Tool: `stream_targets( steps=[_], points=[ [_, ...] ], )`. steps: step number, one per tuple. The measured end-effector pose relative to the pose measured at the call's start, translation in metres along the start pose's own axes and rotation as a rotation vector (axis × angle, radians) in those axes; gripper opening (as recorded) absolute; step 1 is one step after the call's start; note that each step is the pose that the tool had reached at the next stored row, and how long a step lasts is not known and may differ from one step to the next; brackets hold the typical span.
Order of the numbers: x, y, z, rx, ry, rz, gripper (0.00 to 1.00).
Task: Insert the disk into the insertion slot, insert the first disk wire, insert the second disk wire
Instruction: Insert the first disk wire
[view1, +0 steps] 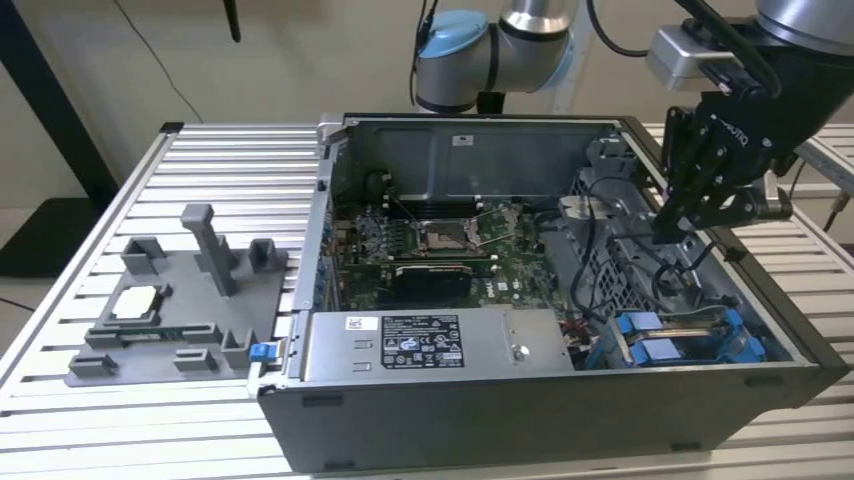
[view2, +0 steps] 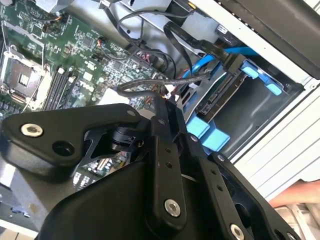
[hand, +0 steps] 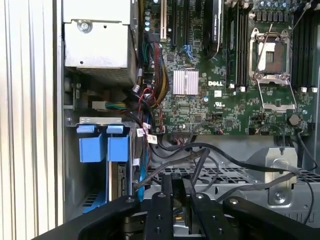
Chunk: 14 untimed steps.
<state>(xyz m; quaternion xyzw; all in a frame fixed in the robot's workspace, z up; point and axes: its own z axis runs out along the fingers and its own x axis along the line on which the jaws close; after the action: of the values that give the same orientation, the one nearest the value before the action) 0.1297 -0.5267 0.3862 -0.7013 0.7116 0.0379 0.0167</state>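
Observation:
The disk (view2: 220, 102) lies in the insertion slot (view2: 252, 117), its blue carrier tabs (hand: 105, 148) facing out. A black plug on a black cable (view2: 233, 63) sits at the disk's end. In the exterior view the slot (view1: 667, 348) is at the open case's front corner on the exterior view's right. My black gripper (view1: 678, 228) hangs over the grey cage just behind the slot. Its fingers (view2: 161, 125) stand close together with a thin black wire (view2: 142, 84) at their tips. Dark cables run to the gripper (hand: 177, 177) in the first wrist view.
A grey power supply box (view1: 427, 345) with a sticker fills the case's front. The motherboard (view1: 427, 240) lies behind it, with loose cables (view1: 607, 215) beside the cage. On the slatted table, at the exterior view's left, stands a grey fixture (view1: 200, 260) with a chip (view1: 134, 303).

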Motion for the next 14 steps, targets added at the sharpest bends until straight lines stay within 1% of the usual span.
stream_targets(
  steps=[14],
  points=[
    [0.0128, -0.0031, 0.0048, -0.0003, 0.0006, 0.000, 0.00]
  ],
)
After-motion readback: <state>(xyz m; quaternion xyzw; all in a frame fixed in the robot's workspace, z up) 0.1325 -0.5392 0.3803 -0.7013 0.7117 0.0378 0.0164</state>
